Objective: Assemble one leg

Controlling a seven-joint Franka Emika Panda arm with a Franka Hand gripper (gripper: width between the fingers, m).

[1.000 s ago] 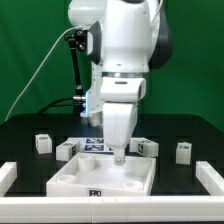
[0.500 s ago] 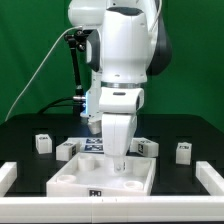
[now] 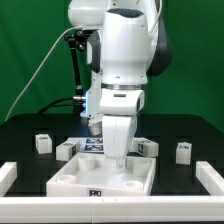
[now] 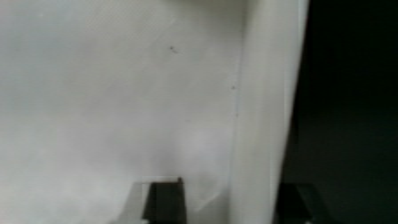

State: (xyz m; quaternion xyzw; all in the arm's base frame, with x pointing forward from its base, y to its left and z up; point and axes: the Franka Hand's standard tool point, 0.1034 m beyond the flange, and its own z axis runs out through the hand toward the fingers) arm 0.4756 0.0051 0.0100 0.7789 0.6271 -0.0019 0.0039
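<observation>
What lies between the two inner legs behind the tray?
In the exterior view, the marker board lies between that view's left inner leg and right inner leg, partly hidden by the gripper over the tray.

White tray (image 3: 70, 185) on black counter (image 3: 20, 135), green backdrop (image 3: 25, 50), white arm (image 3: 125, 50); white leg (image 3: 183, 150) (black-and-white square tag on its face).

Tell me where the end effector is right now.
In the exterior view the end effector is near the centre, low over the rear part of the white tray, just in front of the marker board.
</observation>
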